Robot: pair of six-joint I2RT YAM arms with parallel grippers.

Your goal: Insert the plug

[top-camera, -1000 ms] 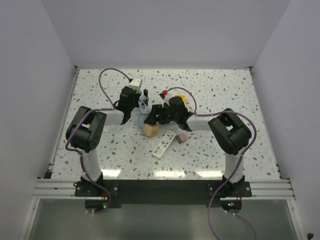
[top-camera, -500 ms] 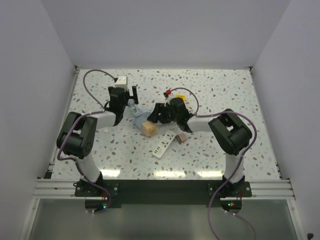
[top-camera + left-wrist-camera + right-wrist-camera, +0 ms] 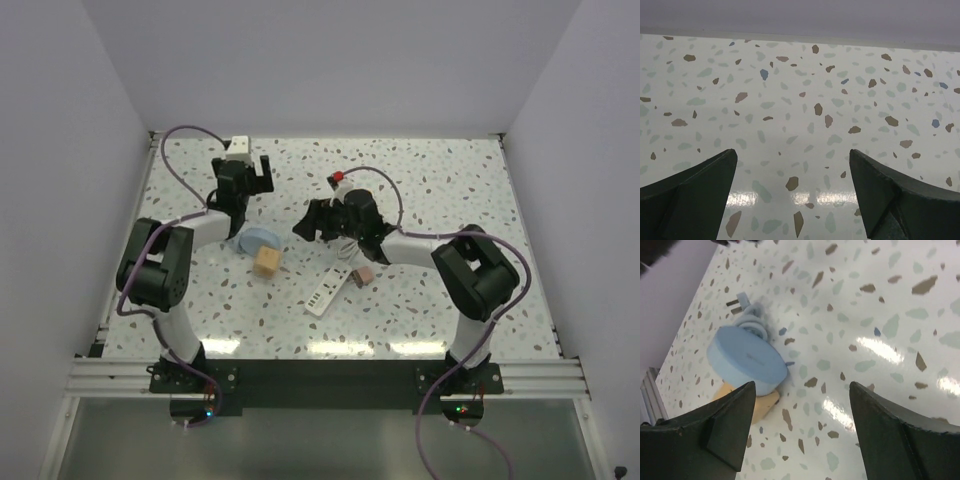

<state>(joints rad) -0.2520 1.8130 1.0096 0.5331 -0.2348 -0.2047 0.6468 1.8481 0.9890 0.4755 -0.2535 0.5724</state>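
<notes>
Worktop point(image 3: 450, 200), pale and speckled, carries a white power strip point(image 3: 328, 291) nearest the arm bases, lying on a slant. The plug point(image 3: 364, 273) lies free on the surface just right of the strip's far end. Left of these sits a peach cube point(image 3: 266, 262), with a blue disc point(image 3: 258, 241) just behind it. Farther back, the right end effector point(image 3: 802, 385) hovers with its fingers apart, facing the disc and cube. Farthest, near the back wall, the left end effector point(image 3: 792, 157) is spread wide over the speckled surface.
</notes>
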